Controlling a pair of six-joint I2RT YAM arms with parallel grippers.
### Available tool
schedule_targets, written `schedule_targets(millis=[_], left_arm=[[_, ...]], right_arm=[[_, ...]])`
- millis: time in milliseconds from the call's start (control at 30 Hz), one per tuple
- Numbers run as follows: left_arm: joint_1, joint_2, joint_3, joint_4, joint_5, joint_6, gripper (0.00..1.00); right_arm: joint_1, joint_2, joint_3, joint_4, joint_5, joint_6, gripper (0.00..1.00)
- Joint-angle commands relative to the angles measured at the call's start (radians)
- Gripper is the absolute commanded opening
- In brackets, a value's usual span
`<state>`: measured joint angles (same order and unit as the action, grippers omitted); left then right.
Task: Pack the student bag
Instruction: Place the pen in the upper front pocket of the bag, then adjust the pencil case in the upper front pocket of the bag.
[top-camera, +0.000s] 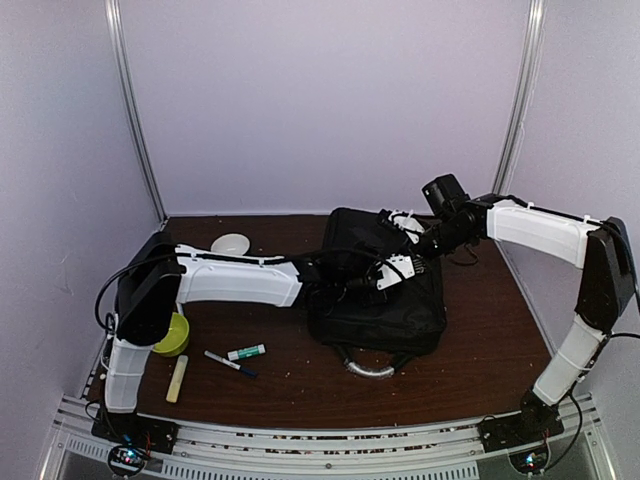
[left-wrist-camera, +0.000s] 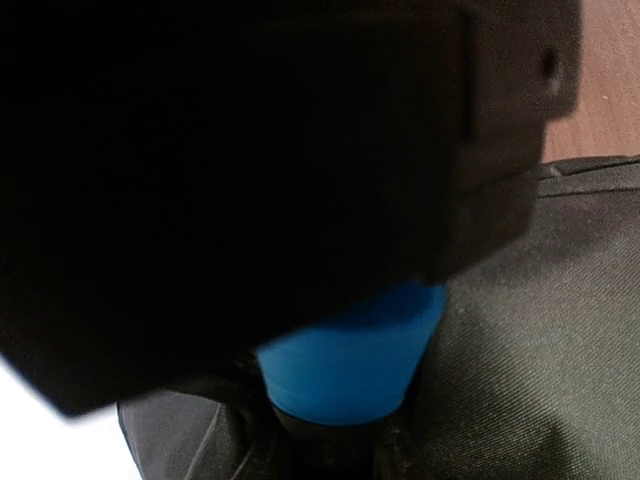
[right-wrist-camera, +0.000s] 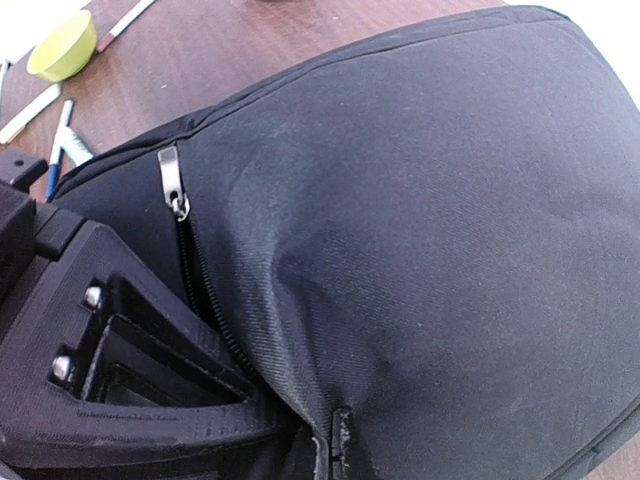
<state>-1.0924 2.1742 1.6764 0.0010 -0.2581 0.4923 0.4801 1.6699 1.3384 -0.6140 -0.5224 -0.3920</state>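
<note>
The student bag (top-camera: 385, 300) lies flat in the middle of the table, black, its grey handle (top-camera: 368, 368) toward the near edge. My right gripper (top-camera: 425, 246) comes in from the right and is shut on the edge of the bag's top flap (right-wrist-camera: 335, 440), holding the zipped opening apart; the zipper pull (right-wrist-camera: 172, 180) hangs at the slit. My left gripper (top-camera: 398, 272) reaches in from the left, at that opening. A blue object (left-wrist-camera: 350, 355) sits between its dark fingers, pointing down into the bag. The rest of that object is hidden.
On the left of the table are a yellow-green bowl (top-camera: 172, 335), a small white bowl (top-camera: 230, 243), a blue marker (top-camera: 230, 363), a green-capped marker (top-camera: 246, 352) and a cream stick (top-camera: 177, 378). The left arm's black body (right-wrist-camera: 100, 370) fills the bag's opening.
</note>
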Motion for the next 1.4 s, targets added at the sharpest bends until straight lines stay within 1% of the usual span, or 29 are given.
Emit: schedule_targets(millis=[0,67,100,200,267,367,500,600,733,867,967,1033,1067,1133,1167,1200,1233,1367], left_arm=[[0.077,0.088,-0.016,0.02,-0.145,0.009,0.27],[0.083,0.086,-0.03,0.016,-0.152,-0.005,0.38],[0.084,0.075,-0.043,0.012,-0.146,-0.017,0.42],[0.083,-0.021,-0.134,0.038,-0.066,-0.072,0.49],[0.082,-0.083,-0.17,0.035,-0.02,-0.113,0.52],[0.075,-0.145,-0.191,0.017,-0.001,-0.153,0.53],[0.067,-0.187,-0.217,0.018,0.011,-0.183,0.54],[0.048,-0.212,-0.236,0.025,0.018,-0.196,0.54],[0.016,-0.264,-0.28,-0.015,0.048,-0.249,0.54],[0.004,-0.337,-0.353,-0.068,0.028,-0.349,0.54],[-0.001,-0.387,-0.403,-0.112,-0.022,-0.403,0.53],[-0.003,-0.427,-0.445,-0.119,-0.002,-0.417,0.49],[-0.004,-0.452,-0.468,-0.111,0.028,-0.418,0.44],[-0.006,-0.47,-0.492,-0.098,0.146,-0.414,0.22],[-0.006,-0.467,-0.49,-0.1,0.207,-0.418,0.12],[-0.006,-0.457,-0.473,-0.11,0.253,-0.422,0.05],[-0.006,-0.441,-0.442,-0.124,0.281,-0.426,0.0],[-0.009,-0.374,-0.376,-0.121,0.317,-0.432,0.0]], right_arm=[[0.02,-0.09,0.042,0.032,-0.106,0.036,0.0],[0.02,-0.101,0.042,0.035,-0.107,0.038,0.0],[0.02,-0.105,0.043,0.036,-0.105,0.04,0.0],[0.02,-0.106,0.042,0.036,-0.093,0.044,0.0],[0.02,-0.102,0.044,0.036,-0.087,0.045,0.0],[0.019,-0.1,0.048,0.04,-0.079,0.054,0.0],[0.018,-0.093,0.059,0.042,-0.064,0.07,0.0],[0.018,-0.083,0.068,0.038,-0.064,0.081,0.0],[0.018,-0.083,0.072,0.037,-0.061,0.086,0.0],[0.018,-0.08,0.075,0.037,-0.061,0.089,0.0],[0.018,-0.076,0.077,0.037,-0.067,0.091,0.0],[0.018,-0.073,0.077,0.037,-0.071,0.091,0.0],[0.019,-0.074,0.078,0.038,-0.072,0.091,0.0],[0.018,-0.073,0.077,0.037,-0.074,0.091,0.0],[0.018,-0.073,0.076,0.036,-0.075,0.091,0.0],[0.019,-0.074,0.075,0.037,-0.076,0.091,0.0],[0.018,-0.075,0.074,0.037,-0.076,0.091,0.0],[0.018,-0.076,0.072,0.037,-0.076,0.092,0.0]])
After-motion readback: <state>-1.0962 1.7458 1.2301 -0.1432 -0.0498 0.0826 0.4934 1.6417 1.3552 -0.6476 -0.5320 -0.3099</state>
